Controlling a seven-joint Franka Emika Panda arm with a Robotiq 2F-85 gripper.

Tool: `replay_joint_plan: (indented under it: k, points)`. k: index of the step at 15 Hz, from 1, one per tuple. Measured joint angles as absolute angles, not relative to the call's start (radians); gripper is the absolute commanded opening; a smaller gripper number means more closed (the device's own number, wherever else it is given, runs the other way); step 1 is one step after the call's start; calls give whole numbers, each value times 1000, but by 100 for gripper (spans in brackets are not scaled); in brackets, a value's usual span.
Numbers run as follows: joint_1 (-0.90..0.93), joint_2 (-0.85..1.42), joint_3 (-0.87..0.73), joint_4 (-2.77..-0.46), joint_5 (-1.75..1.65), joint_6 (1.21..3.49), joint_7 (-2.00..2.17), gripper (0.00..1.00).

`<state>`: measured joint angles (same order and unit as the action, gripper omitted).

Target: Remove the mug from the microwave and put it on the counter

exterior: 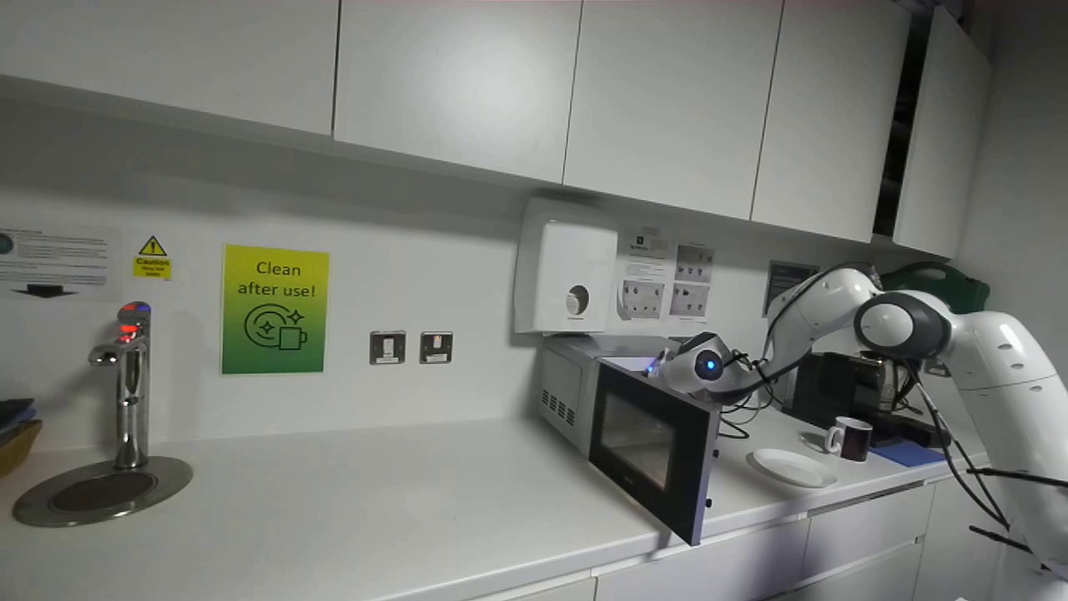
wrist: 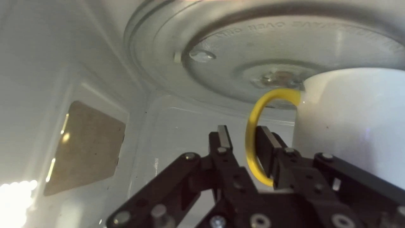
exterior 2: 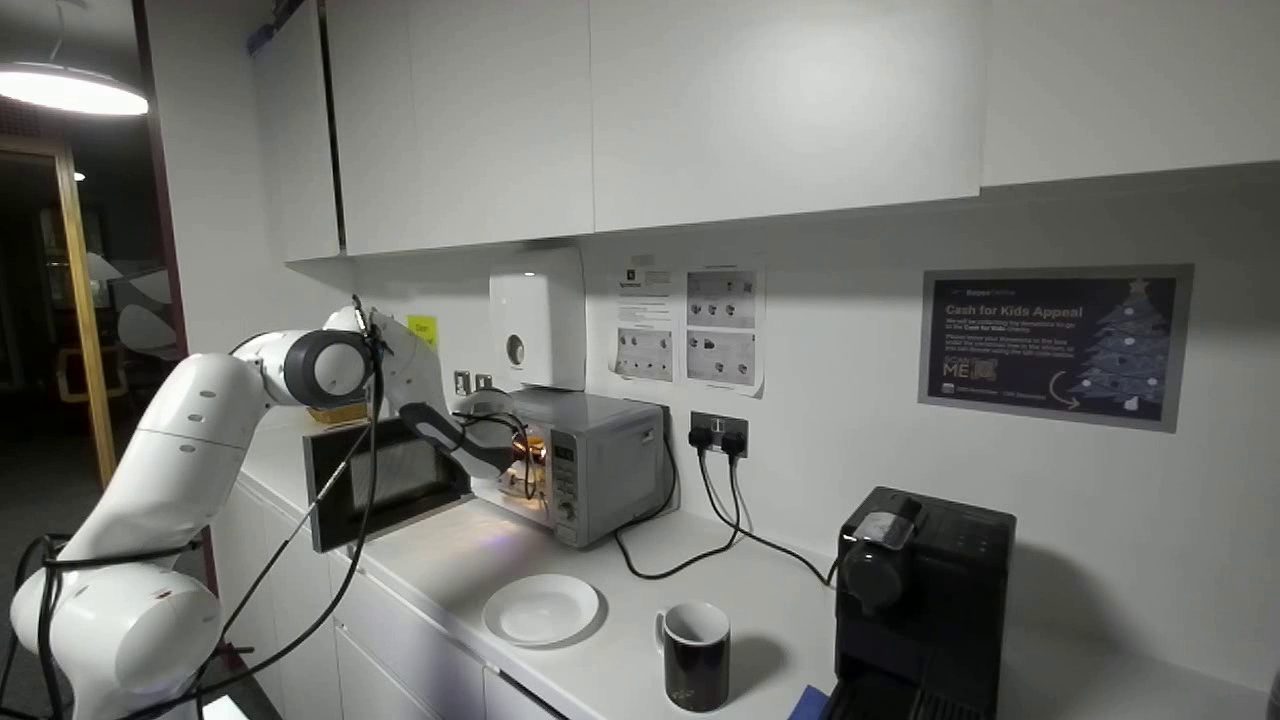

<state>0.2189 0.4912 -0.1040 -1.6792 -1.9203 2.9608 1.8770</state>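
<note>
Chrome tap (exterior: 133,388) on the white desk (exterior: 375,501), left of the microwave (exterior: 569,384). Inside the microwave, whose door (exterior: 691,442) stands open, we see in the wrist view the hand (wrist: 244,136) with fingers (wrist: 222,150) spread, one outside and one within the loop of the yellow handle (wrist: 251,136), then the white mug (wrist: 351,120). Right of the microwave, in the first exterior view, we note a plate (exterior 2: 542,609), a black mug (exterior 2: 697,668) and a coffee machine (exterior 2: 930,570).

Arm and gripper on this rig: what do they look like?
Arm: white, smooth rounded segments, dark grey joint ring, black cables looping outside it, blue lights near the wrist. Gripper: near-black, angular linkage fingers, silvery screws, pale grey strips at the tips. No legible markings.
</note>
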Motion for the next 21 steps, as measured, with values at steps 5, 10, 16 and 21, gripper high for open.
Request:
replay_joint_plan:
  k: [5, 10, 16, 21]
  points:
    - [219, 502, -104, -1668, -1920, 2961, 1877, 2]
    - [220, 502, -104, -1668, -1920, 2961, 1877, 2]
    - [229, 485, -104, -1691, -1920, 2960, 1874, 2]
    - [251, 433, -104, -1762, -1920, 2944, 1874, 2]
